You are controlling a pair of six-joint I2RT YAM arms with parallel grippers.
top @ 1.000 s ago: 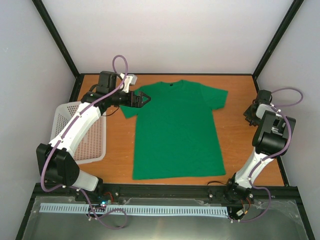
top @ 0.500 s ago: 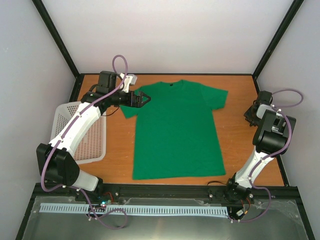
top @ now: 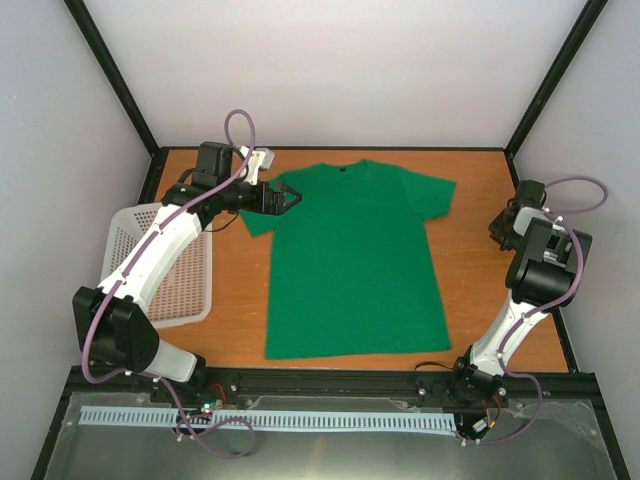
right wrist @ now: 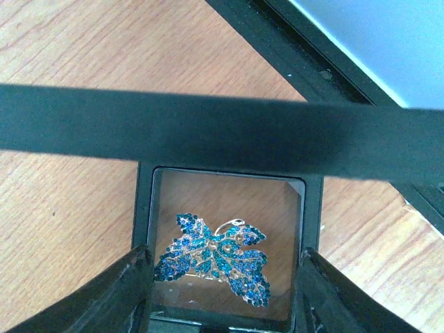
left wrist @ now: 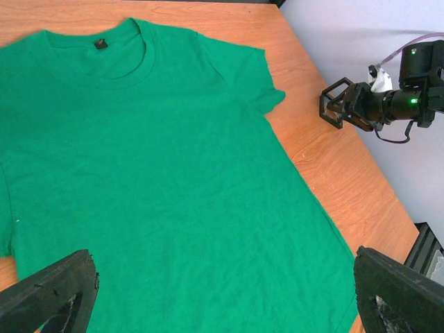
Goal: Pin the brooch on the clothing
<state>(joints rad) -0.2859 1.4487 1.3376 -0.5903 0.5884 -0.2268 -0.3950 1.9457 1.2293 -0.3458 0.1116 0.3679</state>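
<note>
The green T-shirt [top: 350,260] lies flat on the wooden table and fills the left wrist view [left wrist: 152,173]. The brooch [right wrist: 215,258] is a blue rhinestone butterfly inside a small black square box [right wrist: 142,208] with a clear window. My right gripper [right wrist: 222,295] has a finger against each side of the box, near the table's right edge [top: 503,225]. It also shows in the left wrist view [left wrist: 336,104]. My left gripper [top: 285,197] is wide open and empty over the shirt's left sleeve and shoulder [left wrist: 222,309].
A white mesh basket [top: 165,265] stands at the left edge of the table. A black bar [right wrist: 222,128] crosses the right wrist view above the box. The black enclosure frame [right wrist: 291,48] runs close behind the box.
My right wrist has shifted slightly toward the right edge. The left arm and the shirt have not moved.
</note>
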